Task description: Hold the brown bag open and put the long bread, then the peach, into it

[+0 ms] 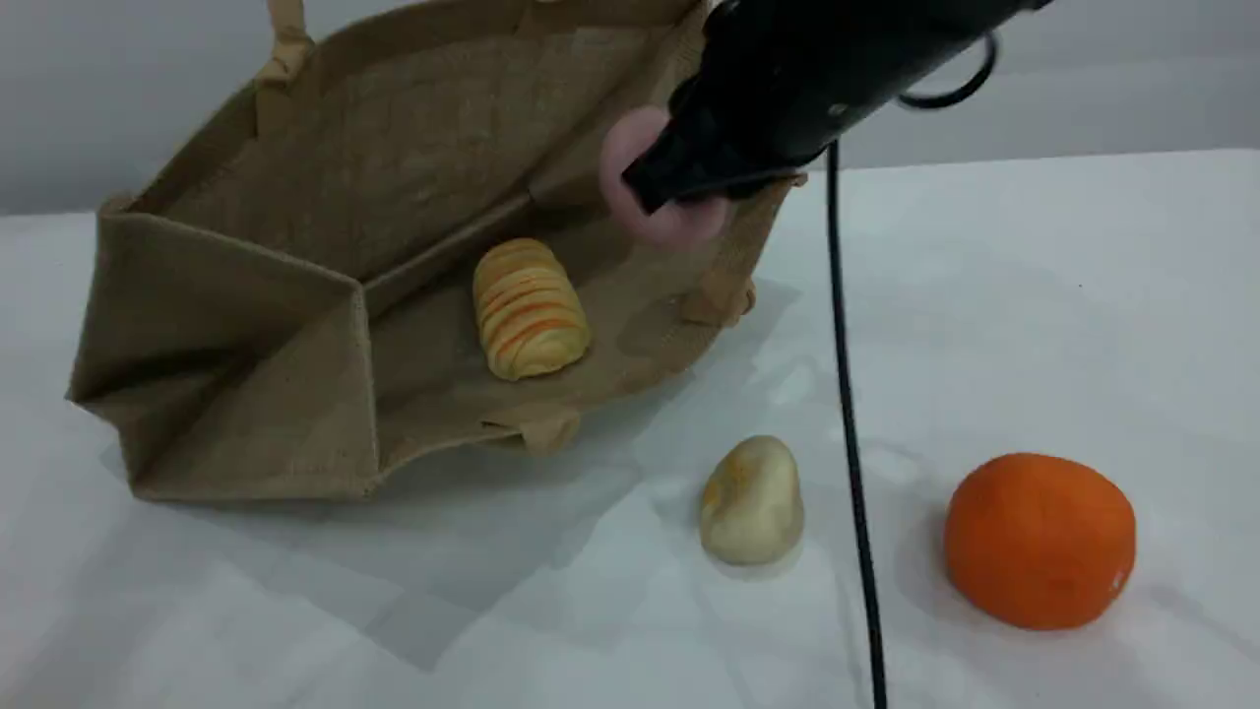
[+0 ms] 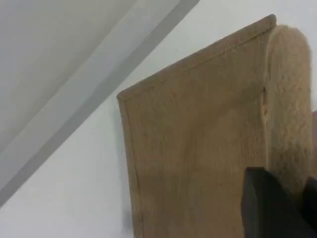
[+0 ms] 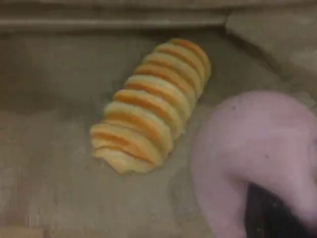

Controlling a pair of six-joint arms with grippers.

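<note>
right gripper (image 1: pixel 669 192) grips one peach (image 1: pixel 655 222); one long bread (image 1: pixel 530 308) in one brown bag (image 1: pixel 246 325)

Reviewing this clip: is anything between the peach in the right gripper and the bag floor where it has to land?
Nothing visible blocks it. The right gripper holds the peach over the open brown bag. The long bread already lies on the bag floor, to the peach's left in the scene view, with bare jute beside it.

Soft even light, blurry wrist views.
</note>
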